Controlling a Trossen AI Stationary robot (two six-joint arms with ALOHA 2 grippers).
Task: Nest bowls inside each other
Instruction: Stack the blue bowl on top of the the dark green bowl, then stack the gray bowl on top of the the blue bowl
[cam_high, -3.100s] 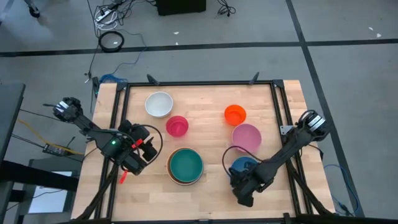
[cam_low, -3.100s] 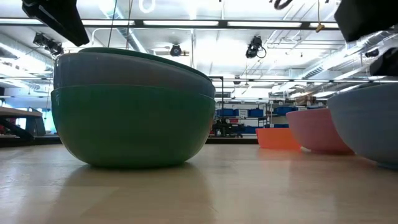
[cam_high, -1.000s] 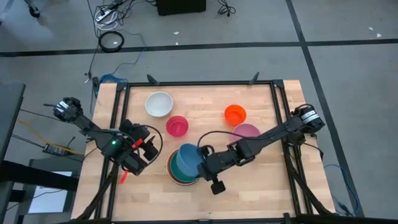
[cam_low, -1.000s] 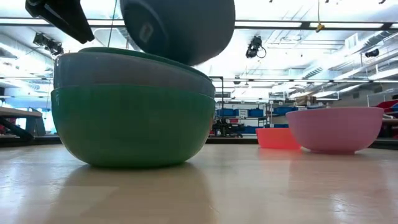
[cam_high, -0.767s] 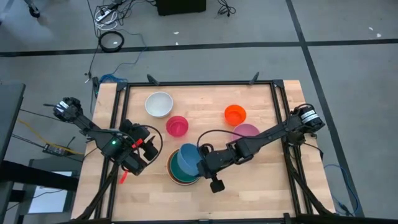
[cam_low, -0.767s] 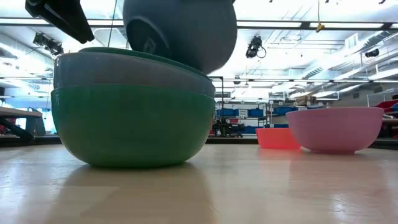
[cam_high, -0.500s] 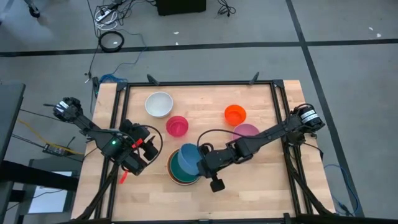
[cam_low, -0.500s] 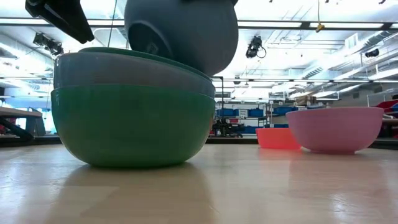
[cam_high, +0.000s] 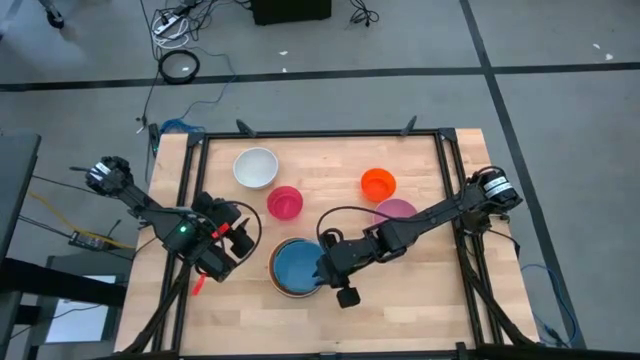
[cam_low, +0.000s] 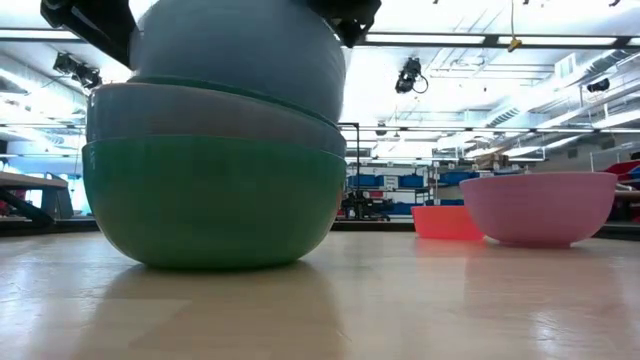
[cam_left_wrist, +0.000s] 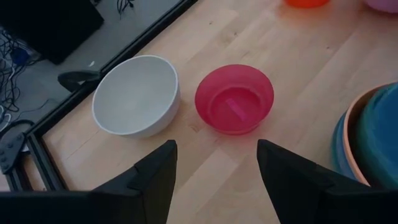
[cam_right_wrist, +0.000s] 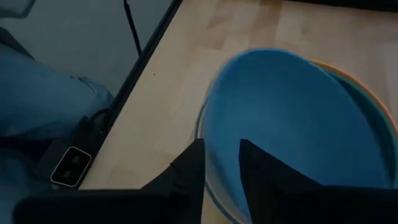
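A blue bowl (cam_high: 297, 265) (cam_low: 235, 60) is tilted at the top of a stack of bowls (cam_low: 210, 190) at the table's near middle. The stack's orange and teal rims (cam_right_wrist: 367, 99) show around it. My right gripper (cam_high: 325, 268) (cam_right_wrist: 221, 171) is at the blue bowl's right rim, only a little open, with its fingers on either side of the wall. My left gripper (cam_high: 228, 245) (cam_left_wrist: 217, 162) hangs open left of the stack, holding nothing. A white bowl (cam_high: 255, 167) and a pink-red bowl (cam_high: 284, 202) rest on their bases farther back. My right gripper has one finger (cam_right_wrist: 186, 177) outside and one finger (cam_right_wrist: 267, 177) inside the blue bowl's rim (cam_right_wrist: 214, 134), coming slanting down from the table's right. Whether either finger still touches the wall, I cannot tell. The bowl has not yet settled in the stack.
An orange bowl (cam_high: 378, 184) (cam_low: 445, 220) and a larger pink bowl (cam_high: 396, 215) (cam_low: 540, 205) stand at the right, under my right arm. Bare wood lies in front of the stack. A black frame (cam_high: 320, 133) runs round the table.
The blue bowl, held tilted above the stack's right side a second ago, has come down and leftward. It is still tilted, reaching high above the stack's rim, and covers the teal bowl's inside. My right gripper has stayed at the bowl's right rim.
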